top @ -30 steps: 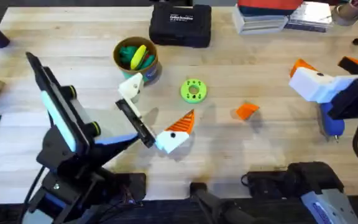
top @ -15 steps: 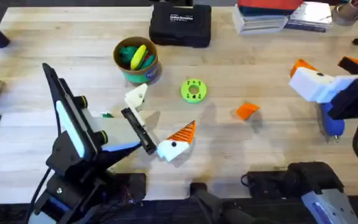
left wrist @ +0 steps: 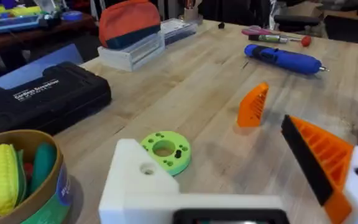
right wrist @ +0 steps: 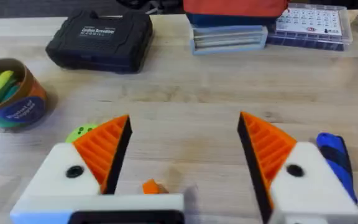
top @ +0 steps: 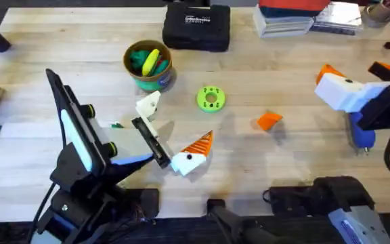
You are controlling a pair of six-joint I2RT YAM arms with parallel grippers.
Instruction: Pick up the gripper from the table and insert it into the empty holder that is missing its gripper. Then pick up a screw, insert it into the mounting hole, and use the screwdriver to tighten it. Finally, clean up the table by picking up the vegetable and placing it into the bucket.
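Your loose orange gripper lies on the desk between both arms, nearer the right gripper, which gapes wide and empty. The left gripper, also open, lacks one pad.

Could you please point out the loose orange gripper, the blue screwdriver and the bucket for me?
orange gripper (top: pixel 269 120), overhead view, middle of the wedge.
screwdriver (left wrist: pixel 283 58), left wrist view, middle of the blue barrel.
bucket (top: pixel 161 76), overhead view, outer wall.
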